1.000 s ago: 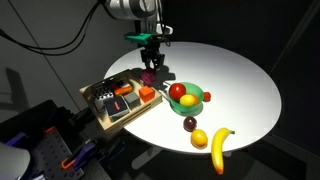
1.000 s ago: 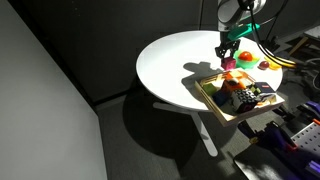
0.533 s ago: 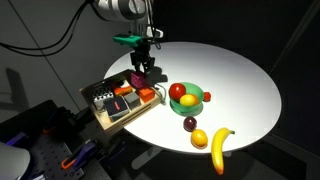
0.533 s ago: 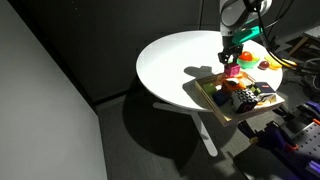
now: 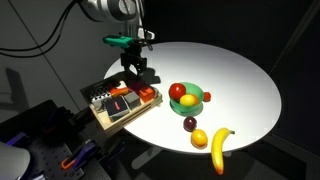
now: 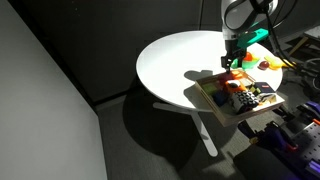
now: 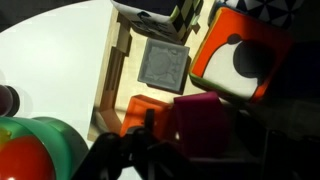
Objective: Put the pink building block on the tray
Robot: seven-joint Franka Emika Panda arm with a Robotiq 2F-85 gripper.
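My gripper [image 5: 137, 78] is opening and has let go of the pink building block [image 7: 203, 120], a dark magenta cube, which now sits in the light-wood tray [image 5: 103, 119]. In the wrist view the block lies below my dark fingers [image 7: 205, 140] beside an orange block [image 7: 140, 108] in the tray [image 7: 112, 70]. In an exterior view the gripper [image 6: 232, 66] is over the tray's [image 6: 208, 95] far edge. The block is barely visible in both exterior views.
The tray holds an orange-and-white block [image 7: 240, 60], a grey square piece [image 7: 163, 63] and dark blocks [image 5: 120, 102]. On the round white table [image 5: 230, 70] stand a green bowl [image 5: 190, 98] with red fruit, a dark fruit [image 5: 190, 124], a lemon [image 5: 199, 138] and a banana [image 5: 219, 148].
My gripper has carried the pink block from the table next to the green bowl leftwards into the tray. Fruit and bowl have not moved.
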